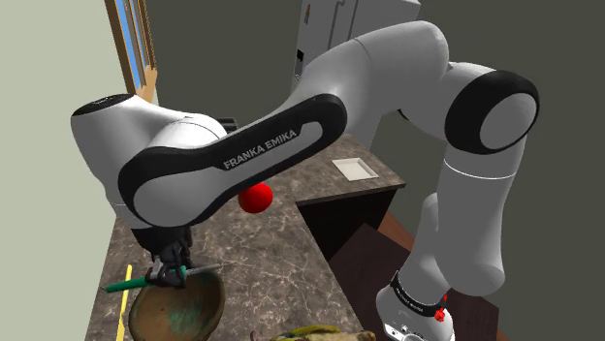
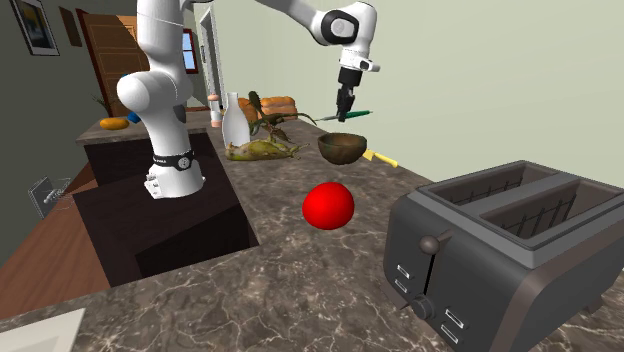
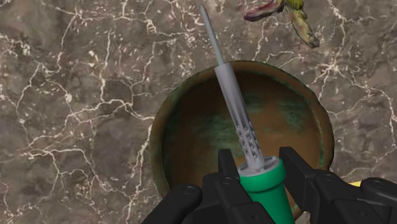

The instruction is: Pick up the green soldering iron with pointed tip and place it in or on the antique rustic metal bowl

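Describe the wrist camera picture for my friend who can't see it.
A black two-finger claw clasps a green-handled soldering iron with a grey pointed tip over a round rusty brown metal bowl on a dark veined stone countertop.

1x solder iron (image 3: 244,135), 1x bowl (image 3: 191,130), 1x ball (image 2: 328,205), 1x toaster (image 2: 510,250)

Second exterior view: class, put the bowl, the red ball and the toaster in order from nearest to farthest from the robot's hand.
1. Bowl, right under the hand, which holds the soldering iron.
2. Red ball, further toward the camera.
3. Toaster, at the view's lower right, farthest.
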Motion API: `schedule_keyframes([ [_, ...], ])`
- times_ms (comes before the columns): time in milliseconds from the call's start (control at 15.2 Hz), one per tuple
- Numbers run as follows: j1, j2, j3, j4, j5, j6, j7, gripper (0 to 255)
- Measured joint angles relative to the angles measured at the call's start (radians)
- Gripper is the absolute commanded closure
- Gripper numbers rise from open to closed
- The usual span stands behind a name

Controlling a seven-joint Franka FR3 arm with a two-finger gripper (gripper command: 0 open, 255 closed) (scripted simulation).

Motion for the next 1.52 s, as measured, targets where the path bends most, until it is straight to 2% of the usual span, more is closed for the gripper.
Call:
schedule_keyframes([
  [858, 0.017, 0.076, -0.004, -0.066, -0.025, 0.138, 0.026, 255],
  [1320, 0.018, 0.083, -0.006, -0.072, -0.028, 0.151, 0.026, 255],
  [1386, 0.018, 0.083, -0.006, -0.072, -0.028, 0.151, 0.026, 0],
  [1518, 0.018, 0.083, -0.006, -0.072, -0.028, 0.151, 0.026, 0],
])
